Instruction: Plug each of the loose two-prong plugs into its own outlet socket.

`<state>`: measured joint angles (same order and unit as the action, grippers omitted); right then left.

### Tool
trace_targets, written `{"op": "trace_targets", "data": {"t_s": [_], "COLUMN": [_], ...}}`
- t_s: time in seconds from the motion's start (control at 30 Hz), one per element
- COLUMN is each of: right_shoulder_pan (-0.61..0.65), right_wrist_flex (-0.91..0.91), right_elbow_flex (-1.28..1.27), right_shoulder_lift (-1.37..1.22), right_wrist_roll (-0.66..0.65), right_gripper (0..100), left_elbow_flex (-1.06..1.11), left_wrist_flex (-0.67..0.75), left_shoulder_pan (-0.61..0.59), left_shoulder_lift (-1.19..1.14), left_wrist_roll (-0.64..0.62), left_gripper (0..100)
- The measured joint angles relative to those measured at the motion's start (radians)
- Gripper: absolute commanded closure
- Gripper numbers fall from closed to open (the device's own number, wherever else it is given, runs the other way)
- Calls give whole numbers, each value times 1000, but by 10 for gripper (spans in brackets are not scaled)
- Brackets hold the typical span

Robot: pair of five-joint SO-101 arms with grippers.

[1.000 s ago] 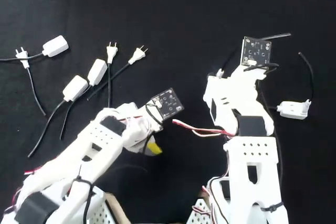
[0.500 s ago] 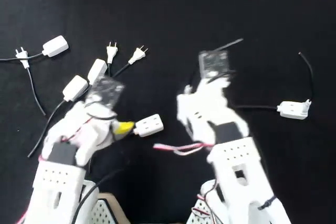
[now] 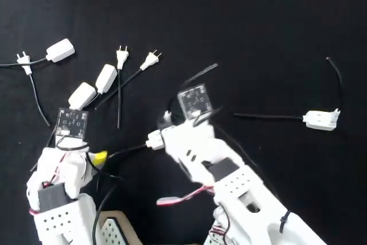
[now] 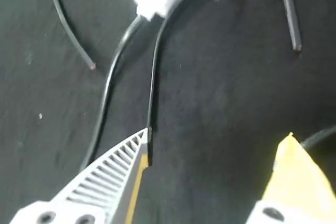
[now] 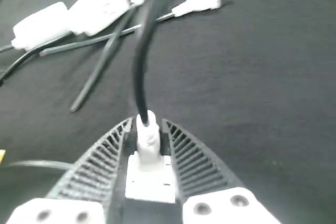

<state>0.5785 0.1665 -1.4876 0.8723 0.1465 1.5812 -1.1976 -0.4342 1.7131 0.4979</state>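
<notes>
- At the far left, a loose plug [image 3: 23,58] and the edge socket [image 3: 60,50] lie on the black cloth [image 3: 258,21], just where they lay a second ago.
- The left arm [image 3: 60,182] has drawn back to the lower-left corner. Half a second ago its yellow finger [image 3: 98,157] sat just beside the centre socket; now it is well apart from it. The left gripper [image 4: 216,139] gapes wide with nothing in it, over cloth crossed by black cords.
- Beyond that arm, the near socket [image 3: 82,94] and the neighbour socket [image 3: 106,77] lie side by side, unmoved.
- Next along, the straight plug [image 3: 121,55] and the slanted plug [image 3: 151,58] lie near each other, prongs pointing away from the arms, unchanged.
- The right arm [image 3: 218,164] has swung over from right of middle to the centre. The right gripper [image 5: 147,124] is clamped narrow on a white plug at the centre socket [image 5: 148,169]; the plug's black cord leaves between the fingertips. That socket sits about where it was half a second ago, just left of the table's middle.
- Far right, the lone socket [image 3: 320,120] lies with its cord trailing leftward, unmoved and well apart from both arms.
</notes>
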Motion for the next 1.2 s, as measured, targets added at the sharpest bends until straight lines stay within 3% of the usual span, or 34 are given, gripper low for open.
{"op": "trace_targets", "data": {"t_s": [0.17, 1.2], "right_shoulder_pan": [11, -69], "right_wrist_flex": [-3, 54], "right_elbow_flex": [-9, -18], "right_shoulder_lift": [0, 0], "right_wrist_roll": [0, -6], "right_gripper": [987, 987], "left_elbow_flex": [25, 40], "left_wrist_flex": [-64, -64], "left_shoulder_pan": [-11, -11], "left_shoulder_lift": [97, 100], "left_wrist_roll": [14, 52], "left_gripper": [636, 636]}}
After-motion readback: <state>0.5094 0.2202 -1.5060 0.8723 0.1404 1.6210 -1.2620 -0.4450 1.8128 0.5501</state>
